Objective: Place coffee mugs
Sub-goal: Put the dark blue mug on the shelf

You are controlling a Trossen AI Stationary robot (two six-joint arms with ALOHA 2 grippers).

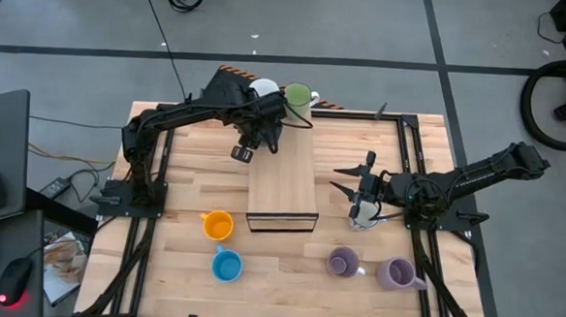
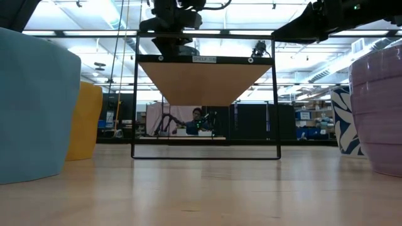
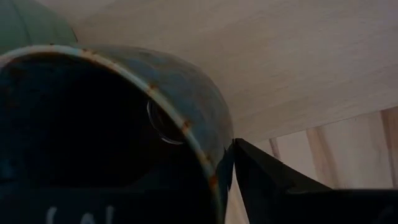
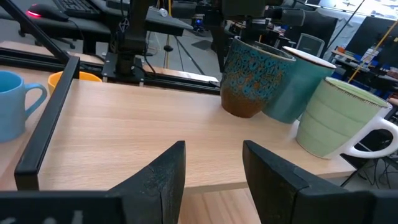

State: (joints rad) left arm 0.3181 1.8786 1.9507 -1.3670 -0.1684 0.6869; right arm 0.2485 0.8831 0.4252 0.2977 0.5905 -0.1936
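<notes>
My left gripper [image 1: 262, 130] is over the far end of the wooden shelf [image 1: 284, 183], part open around the rim of a dark teal-and-brown patterned mug [image 4: 254, 78] that stands upright on the shelf top. Behind it stand a mug that is white inside [image 1: 263, 88] and a green mug [image 1: 298, 96]. On the table by the near edge are the orange mug [image 1: 217, 224], the blue mug [image 1: 226, 265] and two purple mugs [image 1: 343, 263] [image 1: 396, 273]. My right gripper [image 1: 357, 185] is open to the right of the shelf, over a white patterned mug [image 1: 361, 214]. My left gripper straddles the dark mug's rim [image 3: 198, 144] from above, pointing down. One finger [image 3: 264, 177] lies against the outside of the wall; the other is lost in the dark inside of the mug. The mug's base [image 4: 244, 112] rests on the shelf top.
The shelf is a wooden board on a black wire frame [image 2: 206, 100] with open room beneath it. Black rails [image 1: 413, 170] run along the table's left and right sides. The near half of the shelf top [image 4: 124, 130] is bare wood.
</notes>
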